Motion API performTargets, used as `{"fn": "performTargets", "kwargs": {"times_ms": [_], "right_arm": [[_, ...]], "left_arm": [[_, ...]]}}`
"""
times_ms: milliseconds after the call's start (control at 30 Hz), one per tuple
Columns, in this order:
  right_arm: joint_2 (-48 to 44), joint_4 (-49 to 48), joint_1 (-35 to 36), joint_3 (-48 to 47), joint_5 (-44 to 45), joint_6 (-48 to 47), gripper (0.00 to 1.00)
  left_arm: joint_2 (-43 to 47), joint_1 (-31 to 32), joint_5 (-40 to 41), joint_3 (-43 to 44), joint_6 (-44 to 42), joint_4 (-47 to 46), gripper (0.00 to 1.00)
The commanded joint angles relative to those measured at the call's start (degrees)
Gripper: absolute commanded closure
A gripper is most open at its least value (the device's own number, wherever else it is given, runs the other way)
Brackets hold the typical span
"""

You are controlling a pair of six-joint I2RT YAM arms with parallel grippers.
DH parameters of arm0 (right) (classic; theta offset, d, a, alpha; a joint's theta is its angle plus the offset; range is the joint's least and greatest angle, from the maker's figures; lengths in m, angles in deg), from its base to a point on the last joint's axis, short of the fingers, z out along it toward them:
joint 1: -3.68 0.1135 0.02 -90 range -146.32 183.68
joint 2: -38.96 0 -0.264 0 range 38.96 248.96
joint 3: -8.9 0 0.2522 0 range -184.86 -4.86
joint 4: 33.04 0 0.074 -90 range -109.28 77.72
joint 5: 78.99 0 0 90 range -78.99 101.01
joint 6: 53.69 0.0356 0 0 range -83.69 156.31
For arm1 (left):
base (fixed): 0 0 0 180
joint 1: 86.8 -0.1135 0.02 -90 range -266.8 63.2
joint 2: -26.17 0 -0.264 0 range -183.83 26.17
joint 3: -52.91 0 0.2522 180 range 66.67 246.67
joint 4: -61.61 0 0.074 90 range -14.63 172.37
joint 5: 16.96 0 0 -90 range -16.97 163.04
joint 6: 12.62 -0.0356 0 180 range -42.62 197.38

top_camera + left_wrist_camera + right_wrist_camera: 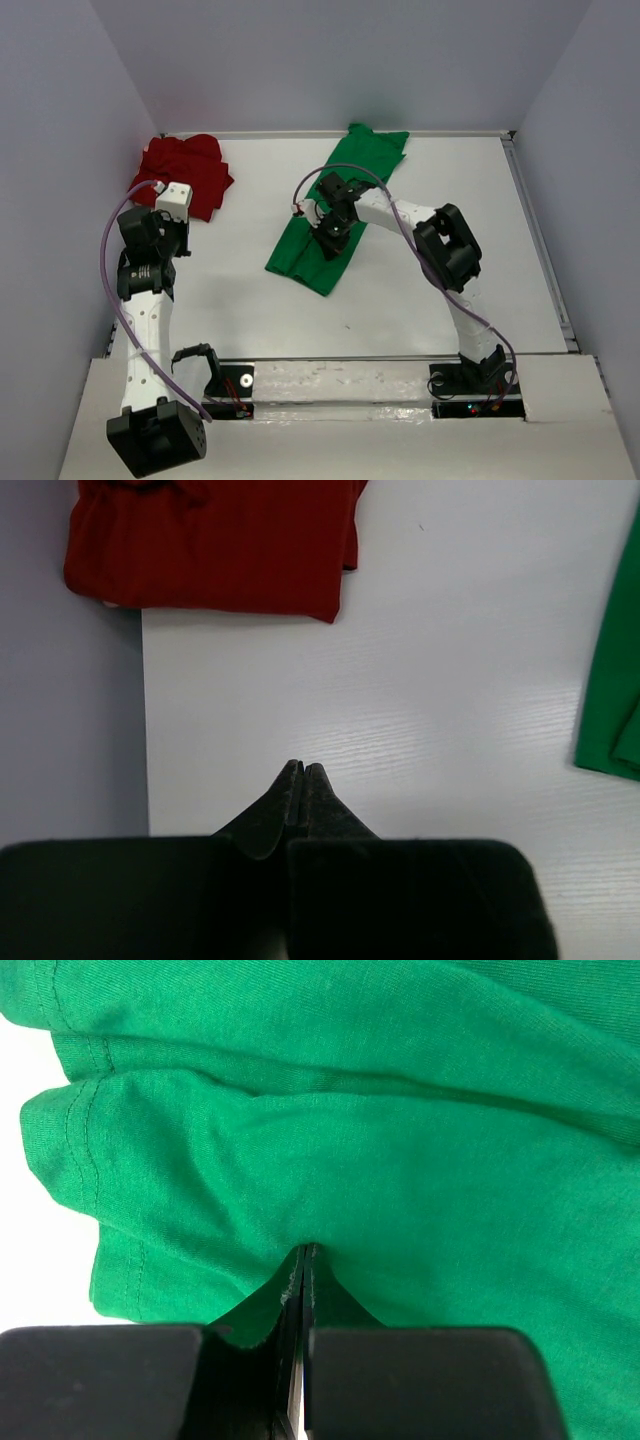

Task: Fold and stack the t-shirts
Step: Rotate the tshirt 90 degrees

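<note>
A green t-shirt [372,152] lies folded into a long strip, slanting from the back middle of the table toward the front left. My right gripper [329,240] is over its near half. In the right wrist view the gripper [305,1251] is shut, its tips down against the green cloth [400,1160], and I see no cloth between the jaws. The red t-shirt [186,170] lies bunched in the back left corner. My left gripper [168,222] is just in front of it and above the table. It is shut and holds nothing [303,769], with the red t-shirt [210,550] ahead of it.
White walls close in the table on the left [70,730], back and right. A raised rail [540,240] runs along the right side. The green t-shirt's edge [615,680] shows at the right of the left wrist view. Both arm bases sit at the near edge.
</note>
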Motion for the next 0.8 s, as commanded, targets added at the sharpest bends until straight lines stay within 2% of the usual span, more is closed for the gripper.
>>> {"fn": "performTargets", "kwargs": {"times_ms": [0, 333, 567, 767], "right_arm": [[0.19, -2.77, 1.08, 6.36, 1.0, -0.94, 1.0], [-6.49, -5.32, 1.08, 21.21, 3.64, -3.05, 1.0], [-9.74, -5.5, 1.08, 25.79, 6.18, -3.67, 1.0], [-12.11, -4.62, 1.08, 29.04, 12.24, -4.72, 1.0]], "left_arm": [[0.96, -0.46, -1.39, -0.72, 0.5, -2.29, 1.0], [-0.36, -0.55, -3.15, -0.63, 0.59, -2.38, 1.0], [-0.27, -0.55, -4.64, -0.81, 0.5, -2.38, 1.0], [-0.62, -0.55, -5.96, -0.63, 0.42, -2.03, 1.0]]}}
